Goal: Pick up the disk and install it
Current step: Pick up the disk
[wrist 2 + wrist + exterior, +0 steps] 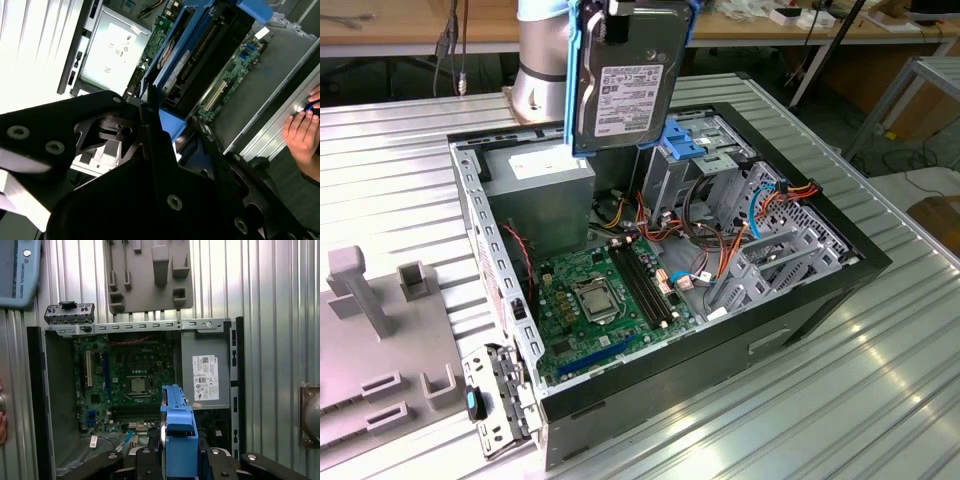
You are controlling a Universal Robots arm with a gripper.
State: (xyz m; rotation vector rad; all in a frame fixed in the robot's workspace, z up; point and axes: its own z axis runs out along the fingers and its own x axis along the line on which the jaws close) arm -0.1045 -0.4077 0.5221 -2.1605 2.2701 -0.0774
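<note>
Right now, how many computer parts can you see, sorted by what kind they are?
Hard disk, hanging above the case: 1
Power-supply box: 1
Motherboard: 1
Open computer case: 1
Total: 4

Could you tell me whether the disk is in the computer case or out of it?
Out. In the exterior view the disk hangs on edge above the open computer case, clear of its drive cage.
</note>
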